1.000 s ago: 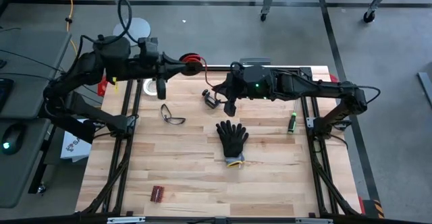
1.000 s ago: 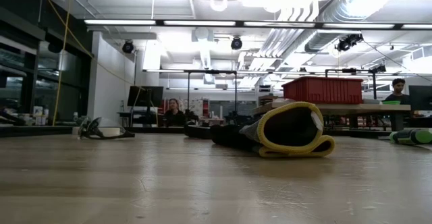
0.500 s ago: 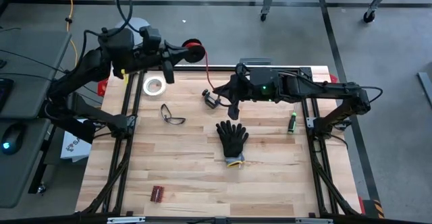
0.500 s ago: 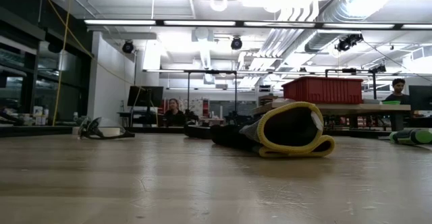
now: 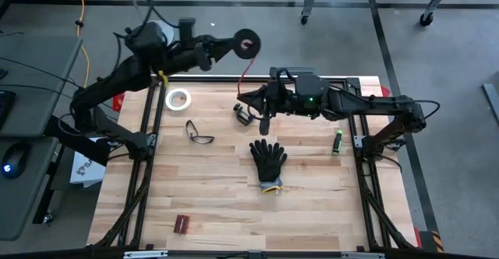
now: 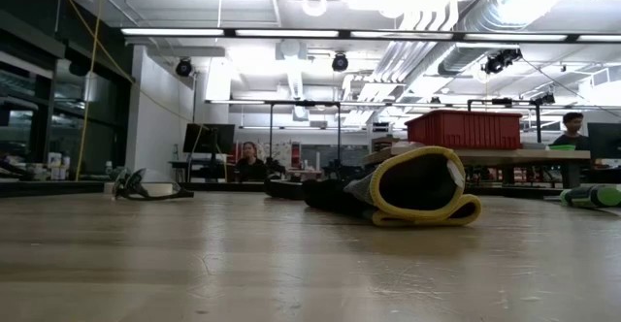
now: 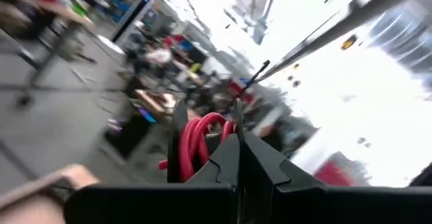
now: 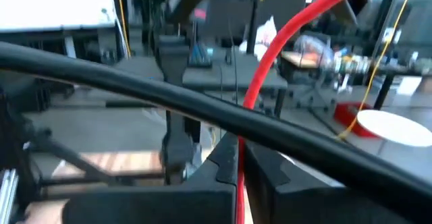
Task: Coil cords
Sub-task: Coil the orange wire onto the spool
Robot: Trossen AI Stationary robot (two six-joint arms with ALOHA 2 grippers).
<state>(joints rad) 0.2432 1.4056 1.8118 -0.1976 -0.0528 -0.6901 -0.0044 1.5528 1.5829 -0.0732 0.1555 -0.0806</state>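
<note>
A small black spool [image 5: 248,44] wound with thin red cord [image 7: 196,142] is held up beyond the table's far edge by my left gripper [image 5: 234,46], which is shut on it. A free stretch of the red cord [image 5: 243,72] runs from the spool down to my right gripper [image 5: 243,97], which is shut on the cord over the table's far middle. In the right wrist view the cord [image 8: 290,42] rises slanting away from the fingers. Neither gripper shows in the low view. My left gripper pinches the spool at its rim, beside the red windings [image 7: 214,137], between its two shut fingers; the spool's black flanges [image 7: 179,119] stand up past the fingertips. The spool is lifted clear of the table. My right gripper pinches the single red cord [image 8: 239,158] between its two shut fingers. The fingers lie about level, coming from the table's right. The cord leaves the fingers in a curve toward the spool.
On the table lie a white tape ring [image 5: 178,99], safety glasses [image 5: 199,133], a small metal clamp [image 5: 245,117], a black glove [image 5: 268,159] with a yellow cuff [image 6: 419,188], a green-handled tool [image 5: 338,140] and a small red block [image 5: 182,224].
My left gripper has risen and swung toward the table's far edge and right with the spool, turning so that the spool's flat face now looks up. The cord between the spool and my right gripper has lengthened.
</note>
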